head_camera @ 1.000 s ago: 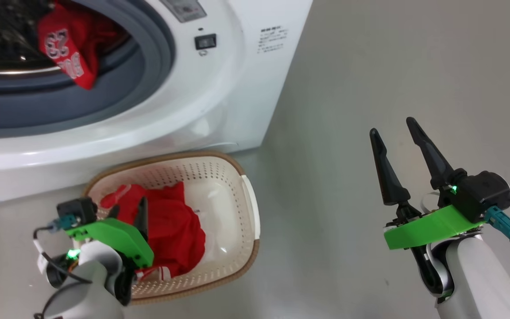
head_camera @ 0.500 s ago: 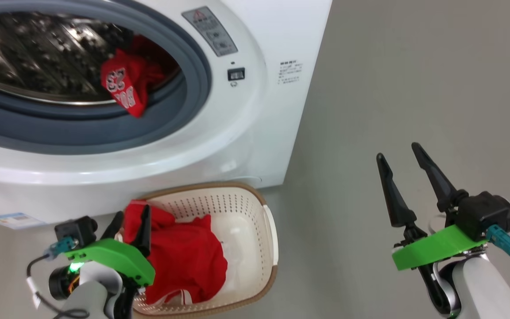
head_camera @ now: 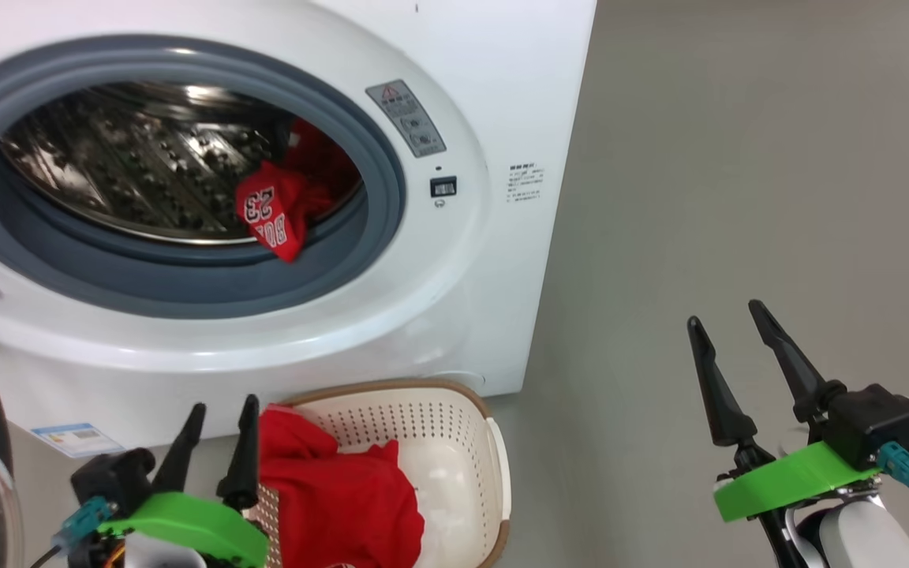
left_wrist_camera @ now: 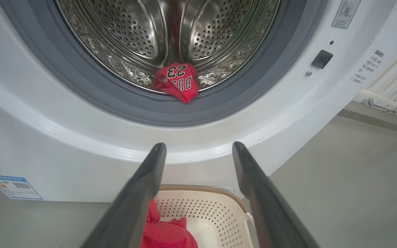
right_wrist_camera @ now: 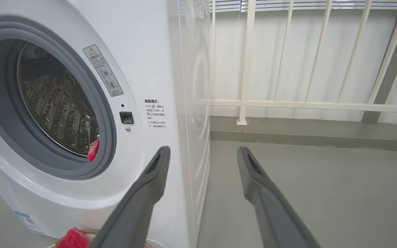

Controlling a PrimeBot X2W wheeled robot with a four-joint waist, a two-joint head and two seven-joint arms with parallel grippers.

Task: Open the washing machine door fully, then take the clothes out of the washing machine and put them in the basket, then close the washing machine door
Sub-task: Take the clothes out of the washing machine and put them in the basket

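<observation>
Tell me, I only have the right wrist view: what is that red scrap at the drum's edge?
Observer: A red jersey printed 23, hanging over the front lip of the drum.
Operator: Is the left gripper carrying anything?
Observer: No. The left gripper is open and empty, beside the basket's left end.
Operator: How full is the basket?
Observer: The basket holds red cloth in its left part; its right part is bare.
</observation>
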